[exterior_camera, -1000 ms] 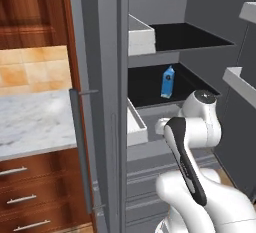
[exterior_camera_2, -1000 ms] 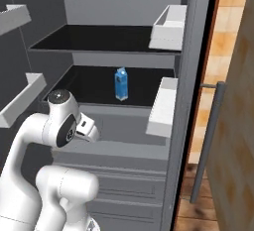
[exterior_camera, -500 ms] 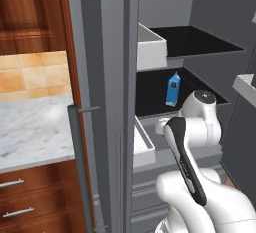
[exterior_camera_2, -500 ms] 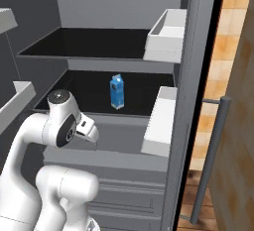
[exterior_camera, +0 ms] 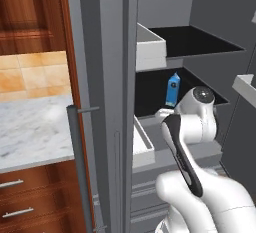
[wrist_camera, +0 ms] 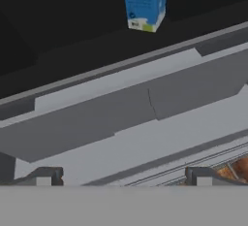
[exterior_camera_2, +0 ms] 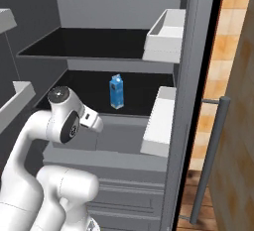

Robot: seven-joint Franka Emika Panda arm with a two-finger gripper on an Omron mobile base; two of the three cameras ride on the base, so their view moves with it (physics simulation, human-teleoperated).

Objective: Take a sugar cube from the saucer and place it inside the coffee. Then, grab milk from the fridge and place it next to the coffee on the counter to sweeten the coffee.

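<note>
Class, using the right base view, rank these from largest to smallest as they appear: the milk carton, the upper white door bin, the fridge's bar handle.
1. bar handle, longest; closer to camera, which enlarges it
2. upper white door bin
3. milk carton

Milk (exterior_camera_2: 116, 91): bright blue carton with a white patch at its base. Fridge (exterior_camera_2: 194, 76): grey body, black shelves (exterior_camera_2: 94, 44), white door bins (exterior_camera_2: 164, 36). Beside the fridge: counter (exterior_camera: 30, 132), white marble with grey veins; drawers (exterior_camera: 30, 197), dark reddish wood with silver handles.
</note>
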